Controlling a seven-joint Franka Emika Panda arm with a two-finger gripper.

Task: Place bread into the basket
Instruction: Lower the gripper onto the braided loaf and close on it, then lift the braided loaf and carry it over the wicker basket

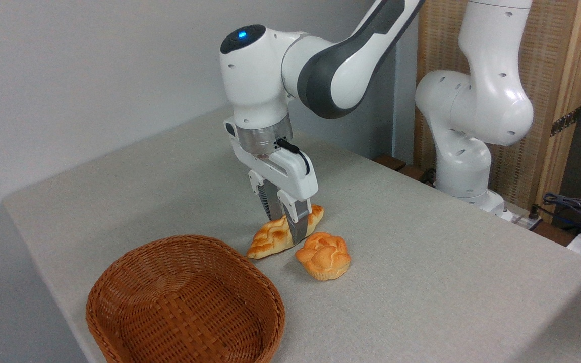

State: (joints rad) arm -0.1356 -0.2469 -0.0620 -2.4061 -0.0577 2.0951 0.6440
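Both jaws straddle the bread (270,237) mid-loaf (basket (184,302) just beside).

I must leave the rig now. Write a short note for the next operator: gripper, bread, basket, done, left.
Gripper: down on the bread, fingers astride its middle; a firm grip cannot be confirmed.
Bread: on the table, beside the round bun.
Basket: empty, in front of the loaf and to its left.
Done: reach to the loaf.
Left: lift it, carry it over the basket, release.
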